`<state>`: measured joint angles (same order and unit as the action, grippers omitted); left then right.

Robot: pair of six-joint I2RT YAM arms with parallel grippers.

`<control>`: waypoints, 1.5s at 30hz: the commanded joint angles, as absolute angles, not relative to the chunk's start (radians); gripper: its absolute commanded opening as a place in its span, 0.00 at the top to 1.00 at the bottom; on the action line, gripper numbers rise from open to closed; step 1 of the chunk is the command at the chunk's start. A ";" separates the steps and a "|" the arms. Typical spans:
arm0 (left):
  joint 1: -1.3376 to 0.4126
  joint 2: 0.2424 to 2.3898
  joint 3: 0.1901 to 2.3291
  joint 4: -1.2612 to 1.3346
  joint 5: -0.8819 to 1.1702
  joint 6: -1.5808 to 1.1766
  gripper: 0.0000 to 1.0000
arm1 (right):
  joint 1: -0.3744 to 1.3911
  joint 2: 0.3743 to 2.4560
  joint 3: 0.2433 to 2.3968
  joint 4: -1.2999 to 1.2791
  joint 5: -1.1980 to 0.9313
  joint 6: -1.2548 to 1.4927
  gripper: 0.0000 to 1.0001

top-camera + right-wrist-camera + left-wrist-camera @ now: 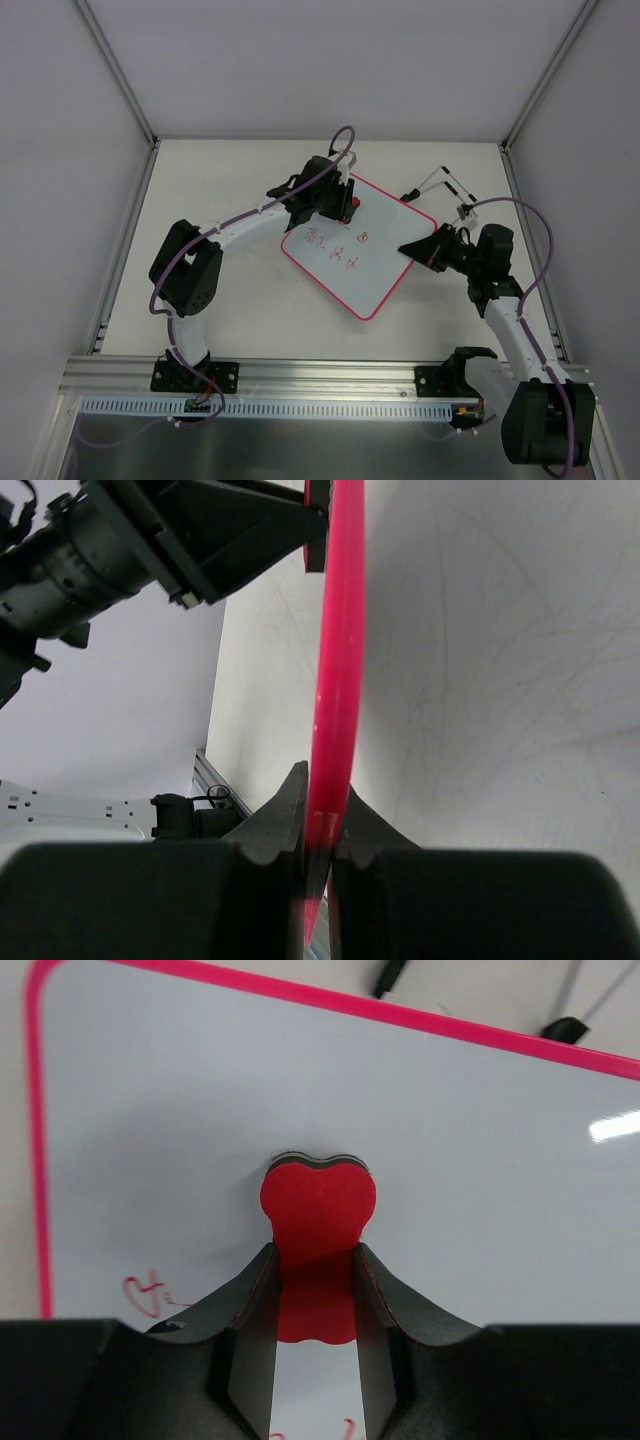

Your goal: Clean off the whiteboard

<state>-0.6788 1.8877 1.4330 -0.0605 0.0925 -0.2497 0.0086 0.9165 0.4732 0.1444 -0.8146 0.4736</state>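
Most of the job appears undone: red handwriting (337, 248) crosses the middle of the whiteboard (385, 270), which is held tilted above the table (230, 320). Left gripper (342, 203), at the board's 12 o'clock corner, pinches a red eraser (318, 1205) set against bare white surface. Right gripper (408, 248) is clamped on the pink frame at 3 o'clock — apparently a steadying hold.

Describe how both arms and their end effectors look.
Left arm and right arm: white tubular links, bulky black joint housings, a purple cable looped along each. Left end effector and right end effector: matte black, wedge-shaped fingers tapering to tips.
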 commanded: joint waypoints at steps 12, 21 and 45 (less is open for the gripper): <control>-0.697 1.842 1.327 -0.115 0.175 -0.357 1.00 | 0.045 0.868 0.511 0.353 -0.954 0.305 1.00; -0.508 1.795 1.169 -0.032 0.156 -0.344 1.00 | 0.046 0.853 0.503 0.351 -0.951 0.310 1.00; -0.813 1.853 1.259 0.054 0.192 -0.331 1.00 | 0.045 0.861 0.497 0.370 -0.950 0.322 1.00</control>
